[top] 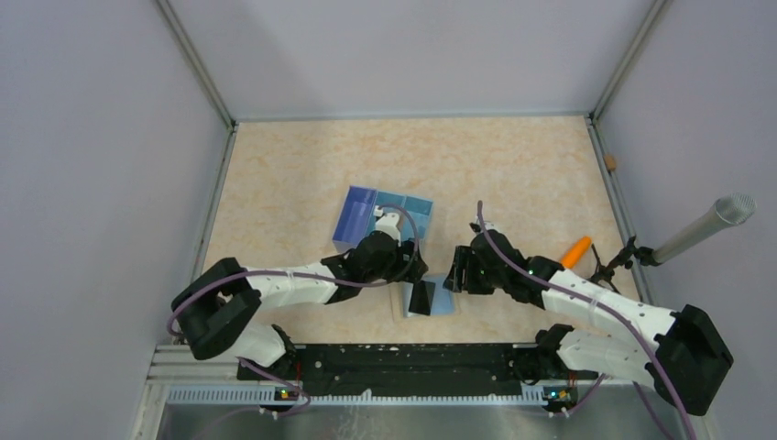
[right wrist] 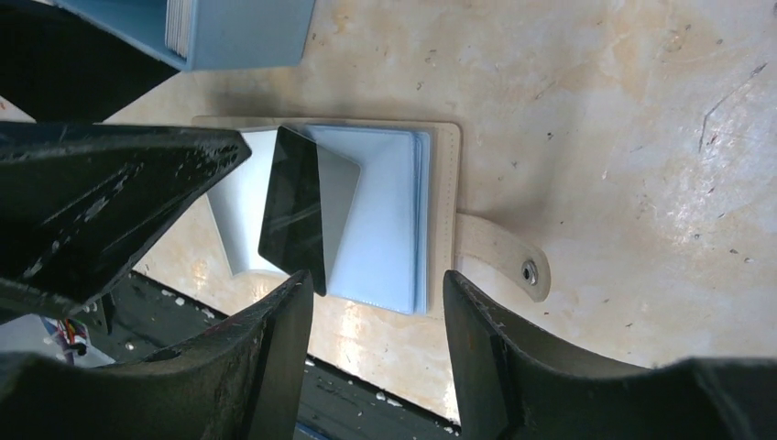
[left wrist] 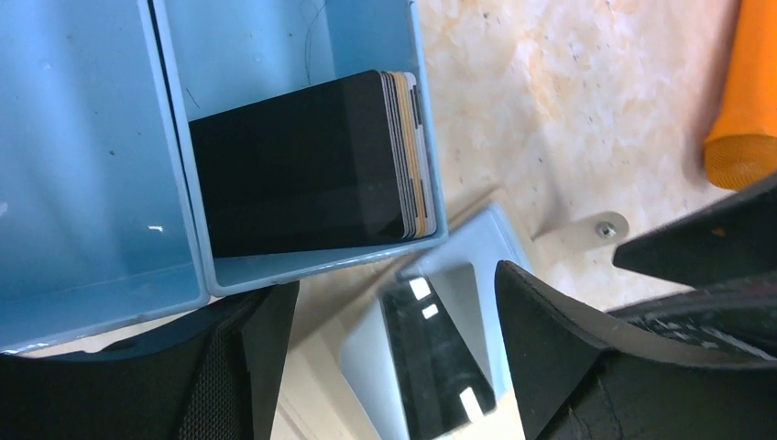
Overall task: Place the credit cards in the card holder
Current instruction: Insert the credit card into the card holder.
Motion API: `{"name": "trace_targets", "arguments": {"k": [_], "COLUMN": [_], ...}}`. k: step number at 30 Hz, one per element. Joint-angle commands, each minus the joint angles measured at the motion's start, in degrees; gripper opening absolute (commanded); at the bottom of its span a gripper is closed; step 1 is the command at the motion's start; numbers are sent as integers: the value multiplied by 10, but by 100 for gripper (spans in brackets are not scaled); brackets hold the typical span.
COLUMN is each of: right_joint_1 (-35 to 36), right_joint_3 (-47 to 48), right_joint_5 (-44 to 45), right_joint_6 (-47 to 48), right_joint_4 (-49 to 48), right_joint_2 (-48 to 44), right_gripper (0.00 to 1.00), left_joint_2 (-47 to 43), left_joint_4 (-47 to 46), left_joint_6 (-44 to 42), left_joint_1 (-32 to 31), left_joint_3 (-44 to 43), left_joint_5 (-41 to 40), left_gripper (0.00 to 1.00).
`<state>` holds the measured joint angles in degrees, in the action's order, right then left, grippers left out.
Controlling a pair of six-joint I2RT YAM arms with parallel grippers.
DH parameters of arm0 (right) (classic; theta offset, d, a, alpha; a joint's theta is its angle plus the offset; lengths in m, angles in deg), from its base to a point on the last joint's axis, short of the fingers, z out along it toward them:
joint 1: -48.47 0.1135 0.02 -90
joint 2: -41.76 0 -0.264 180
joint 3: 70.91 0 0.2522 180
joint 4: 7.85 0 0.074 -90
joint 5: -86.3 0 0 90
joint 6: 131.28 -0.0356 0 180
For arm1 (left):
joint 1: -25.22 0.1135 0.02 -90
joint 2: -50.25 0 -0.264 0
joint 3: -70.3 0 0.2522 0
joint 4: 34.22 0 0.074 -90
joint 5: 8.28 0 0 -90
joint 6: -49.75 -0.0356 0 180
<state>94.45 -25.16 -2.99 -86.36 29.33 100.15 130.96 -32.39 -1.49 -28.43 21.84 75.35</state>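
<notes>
While the left tool (left wrist: 394, 284) and right tool (right wrist: 377, 280) both hang spread and empty, one black card (right wrist: 293, 220) lies skewed on the open card holder (right wrist: 394, 211), apparently not fully pocketed, long axis roughly near-far. Holder sits on the tabletop (right wrist: 641, 137) between the tools, slightly nearer. Other cards (left wrist: 302, 174) stand stacked in the blue tray (left wrist: 92, 137), end compartment beside the holder; left arm is closer. Little room nearward, tabletop edge is close.

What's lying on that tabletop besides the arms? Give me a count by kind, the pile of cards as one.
Blue tray: 1
Card stack in the tray: 1
Card holder: 1
Black card on the holder: 1
Orange object: 1
Total: 5
</notes>
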Motion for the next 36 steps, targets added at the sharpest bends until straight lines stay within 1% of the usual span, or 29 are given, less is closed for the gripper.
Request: {"name": "trace_targets", "arguments": {"k": [1, 8, 16, 19, 22, 25, 31, 32, 34, 36], "right_joint_1": [4, 5, 5, 4, 4, 5, 5, 4, 4, 3], "right_joint_3": [20, 11, 21, 34, 40, 32, -15, -20, -23, -22], "right_joint_5": [22, 34, 61, 71, 75, 72, 74, 79, 96, 115], "right_joint_6": [-2, -12, -25, -27, -25, -18, -15, -13, -9, -3], "right_joint_4": [-23, -28, -10, 12, 26, 30, 31, 35, 50, 68], "right_joint_2": [6, 12, 35, 37, 29, 14, -24, -28, -32, -31], "right_gripper": [54, 54, 54, 54, 54, 55, 55, 55, 56, 57], "left_joint_2": [37, 100, 169, 162, 122, 69, -7, -17, -34, -36], "left_joint_4": [-90, -127, -168, -158, -110, -77, 9, 11, 1, 11], "left_joint_6": [-52, -82, -107, -124, -99, -85, -116, -118, -120, -128], "left_joint_1": [26, 59, 88, 90, 87, 63, -43, -61, -79, -93], "left_joint_3": [-30, -81, -152, -169, -167, -139, -100, -88, -58, -41], "left_joint_5": [-4, 23, 60, 115, 150, 143, 70, 69, 52, 45], "left_gripper": [82, 82, 82, 82, 80, 80, 81, 81, 81, 82]}}
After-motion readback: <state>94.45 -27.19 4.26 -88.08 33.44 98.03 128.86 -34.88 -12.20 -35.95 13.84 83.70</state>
